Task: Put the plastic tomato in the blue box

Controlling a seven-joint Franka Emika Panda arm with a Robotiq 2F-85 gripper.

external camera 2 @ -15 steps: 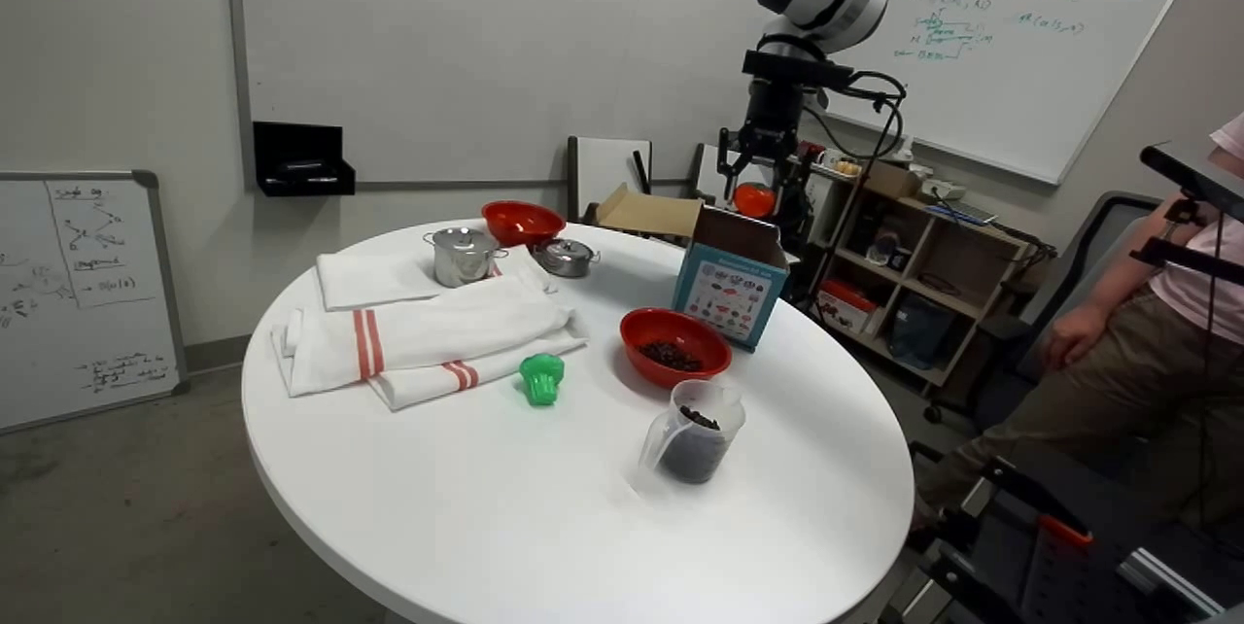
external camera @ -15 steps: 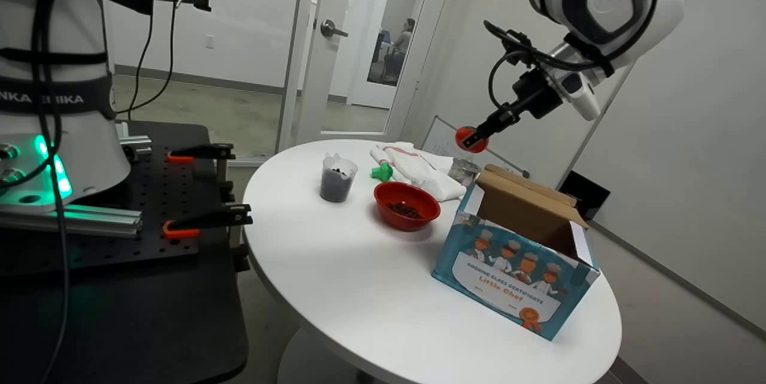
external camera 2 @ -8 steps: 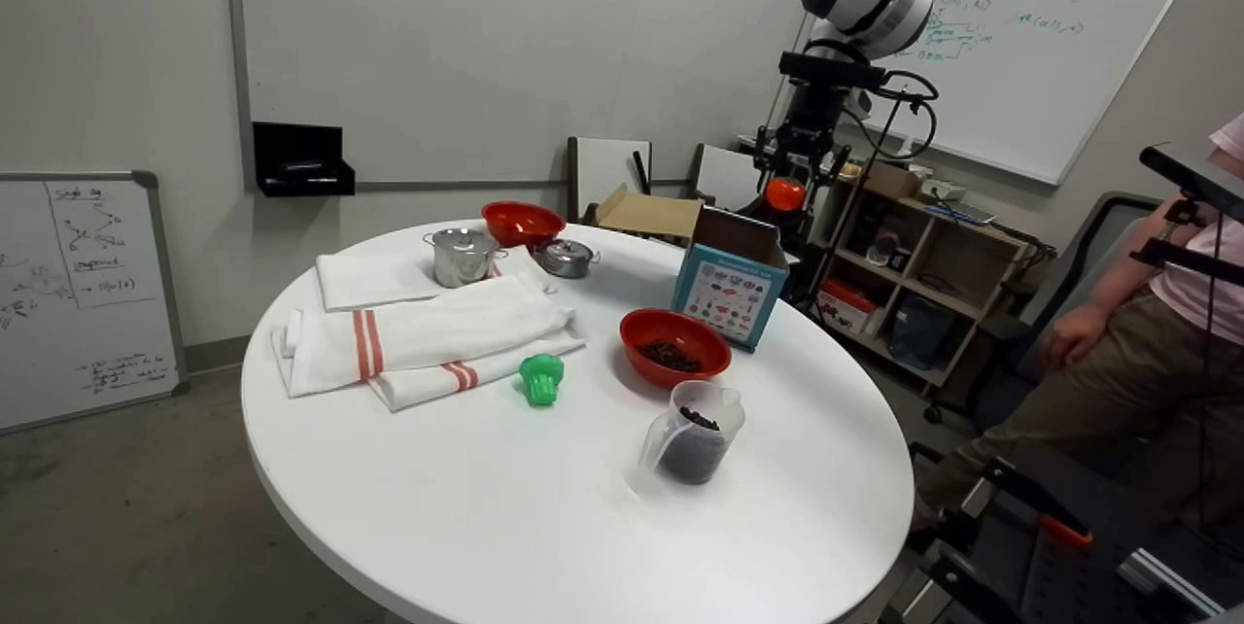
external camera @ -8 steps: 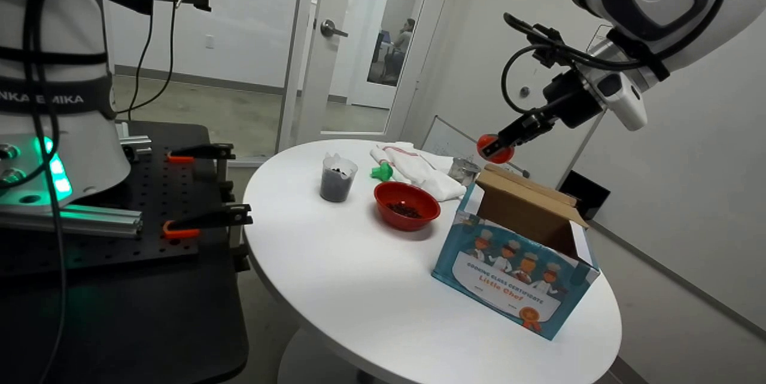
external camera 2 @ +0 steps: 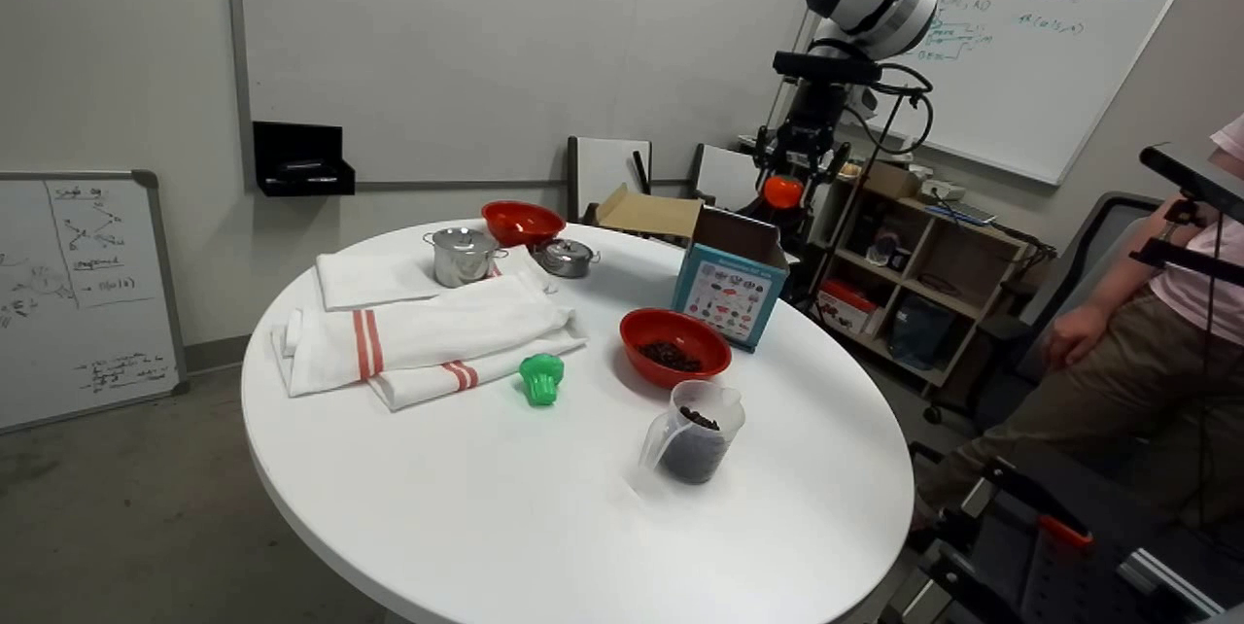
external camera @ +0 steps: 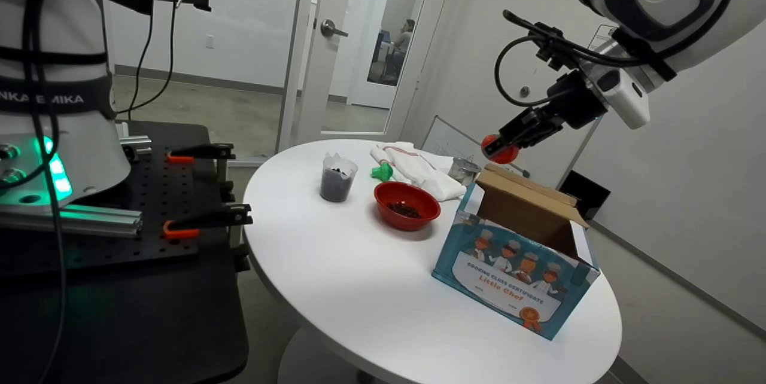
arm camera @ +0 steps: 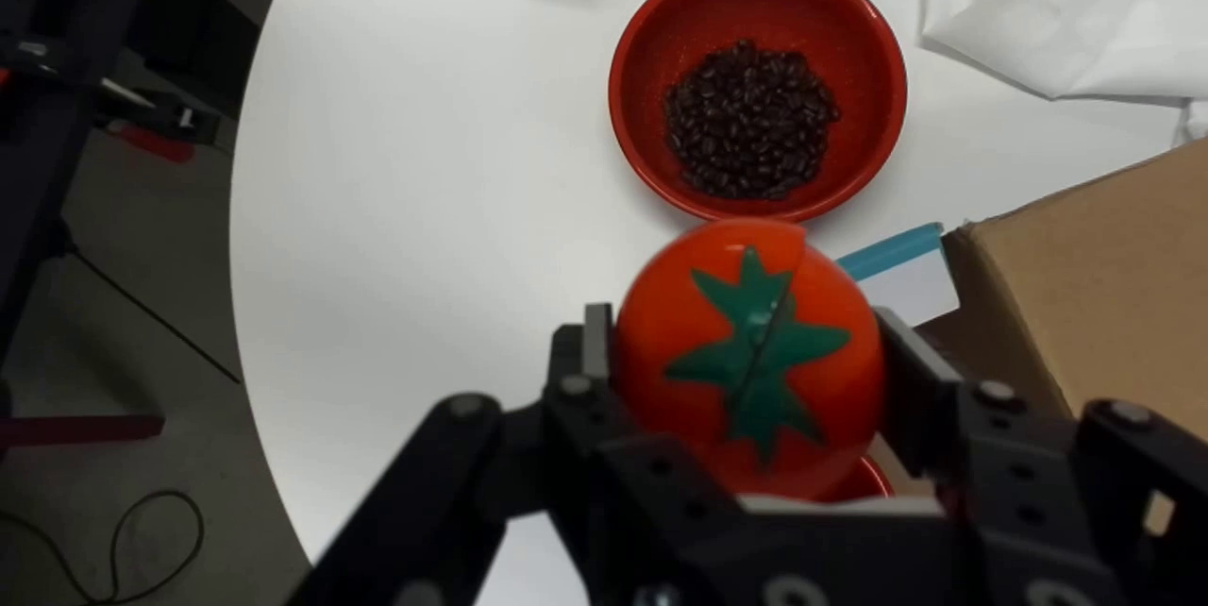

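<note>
Gripping a round red plastic tomato (external camera 2: 782, 191) with a star-shaped green top (arm camera: 760, 351), the black two-fingered gripper (arm camera: 752, 356) has its jaws parted only as wide as the toy itself, fingertips (arm camera: 596, 342) pressed to either flank, and the hold looks firm. The toy is a ball, so no long axis needs minding; its green star faces up in the wrist view. What the next move turns on is how the tomato hangs against the big, blue, cartoon-printed cardboard carton (external camera: 508, 279): higher than the carton, near one corner, with the open mouth (arm camera: 981, 332) off to the right in the wrist view, past the finger on that side. A brown cardboard flap (external camera: 529, 183) shows just below the tomato in an exterior view, though I can't tell how much air lies between them. I'd guess a short sideways shift is called for before the jaws let go; dropped from here, the tomato might catch the edge and roll off. Farther along the round white table (external camera: 359, 276) sits a wide, glossy red bowl (external camera: 404, 224) of dark beans (arm camera: 750, 120), seemingly out of the way, and beyond it lie white cloth towels (external camera: 419, 174) with red stripes.
</note>
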